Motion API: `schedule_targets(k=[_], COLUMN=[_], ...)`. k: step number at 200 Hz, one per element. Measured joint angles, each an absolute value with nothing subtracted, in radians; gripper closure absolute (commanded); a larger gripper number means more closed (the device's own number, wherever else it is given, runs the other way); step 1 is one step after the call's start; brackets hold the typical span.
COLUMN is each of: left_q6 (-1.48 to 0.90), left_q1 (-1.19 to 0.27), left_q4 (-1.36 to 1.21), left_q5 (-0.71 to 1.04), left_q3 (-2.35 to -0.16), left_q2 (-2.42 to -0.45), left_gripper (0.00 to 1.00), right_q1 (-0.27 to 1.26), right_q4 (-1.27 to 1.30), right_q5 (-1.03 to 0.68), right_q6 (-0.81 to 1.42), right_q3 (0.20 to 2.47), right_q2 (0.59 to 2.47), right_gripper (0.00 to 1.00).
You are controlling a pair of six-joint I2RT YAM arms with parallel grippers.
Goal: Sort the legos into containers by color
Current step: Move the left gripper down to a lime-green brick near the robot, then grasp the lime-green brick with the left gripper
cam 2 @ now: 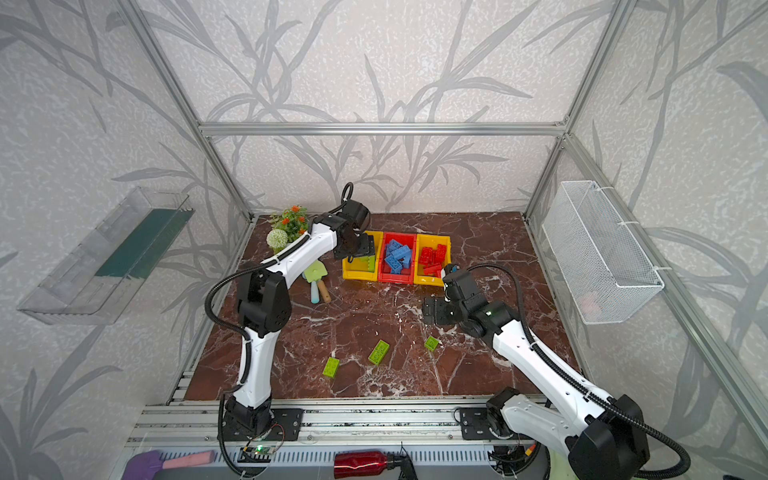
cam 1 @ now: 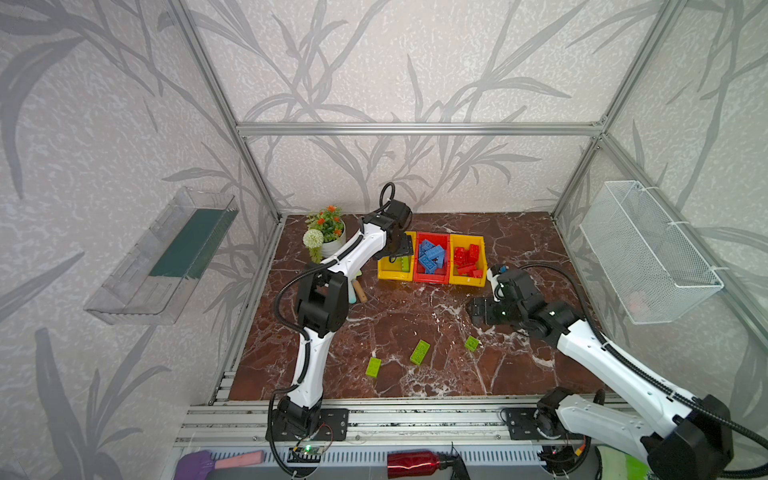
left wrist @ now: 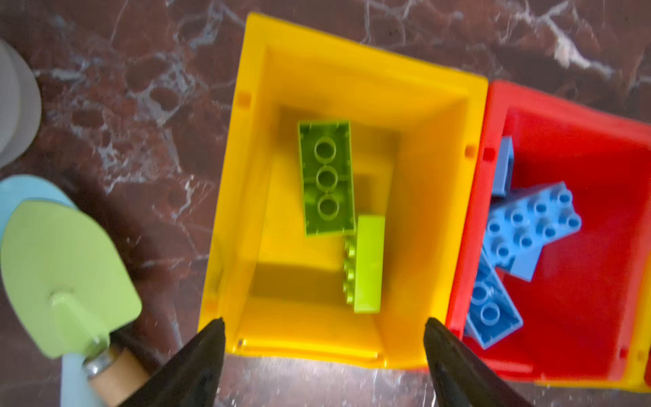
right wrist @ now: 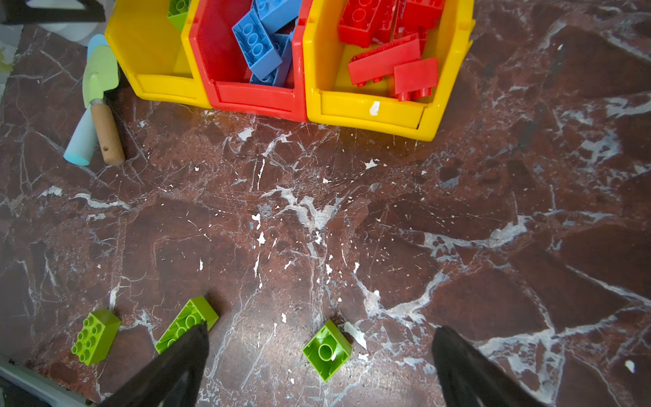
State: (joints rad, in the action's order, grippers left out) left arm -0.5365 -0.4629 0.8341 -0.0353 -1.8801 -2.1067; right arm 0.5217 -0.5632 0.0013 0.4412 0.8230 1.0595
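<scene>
The left fingers (left wrist: pixel 197 363) are held spread and empty over the yellow bin (left wrist: pixel 243 176), where two green bricks (left wrist: pixel 326 176) are kept (green's bin, seemingly). Three loose bricks (cam 1: pixel 419 352) are seen on the bench (cam 1: pixel 415 307) at its six o'clock, near the open right fingers (right wrist: pixel 176 363).

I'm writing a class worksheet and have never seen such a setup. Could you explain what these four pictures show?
Two robot arms work at a marble table, each ending in a two-fingered gripper. Two pictures look down from overhead; the other two come from cameras on the wrists. Three bins sit at the back: the left yellow bin holds green bricks, the red bin blue bricks, the right yellow bin red bricks. Three loose green bricks lie on the table. A toy trowel and a flower pot sit left of the bins. The left gripper hangs open over the left yellow bin; the right gripper is open near the loose green bricks. Neither holds anything.
</scene>
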Motion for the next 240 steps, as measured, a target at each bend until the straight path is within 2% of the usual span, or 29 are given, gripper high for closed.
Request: schedule_targets(k=[51, 93, 134, 208, 240], left_q6=[-0.558, -0.576, -0.576, -0.577, -0.583], left_q1=[-0.599, -0.813, -0.929, -1.029, -1.051], left_q4=[0.714, 0.621, 0.545, 0.449, 0.450], left_q5=[-0.045, -0.064, -0.061, -0.049, -0.049], left_q3=[-1.389, -1.086, -0.960, -0.963, -0.965], left_q2=[-1.665, -1.510, -1.495, -1.591, -1.650], left_gripper=[0.15, 0.16, 0.18, 0.18, 0.22], right_q1=[0.533, 0.565, 0.627, 0.676, 0.676], right_q4=[-0.586, -0.630, -0.686, -0.761, -0.776], right_q5=[-0.019, -0.016, 0.003, 0.050, 0.056], right_q6=[0.457, 0.491, 0.532, 0.580, 0.587], right_q3=[0.821, 0.776, 0.740, 0.732, 0.731], right_q2=[0.964, 0.858, 0.795, 0.707, 0.699], right_gripper=[0.01, 0.01, 0.01, 0.01, 0.01])
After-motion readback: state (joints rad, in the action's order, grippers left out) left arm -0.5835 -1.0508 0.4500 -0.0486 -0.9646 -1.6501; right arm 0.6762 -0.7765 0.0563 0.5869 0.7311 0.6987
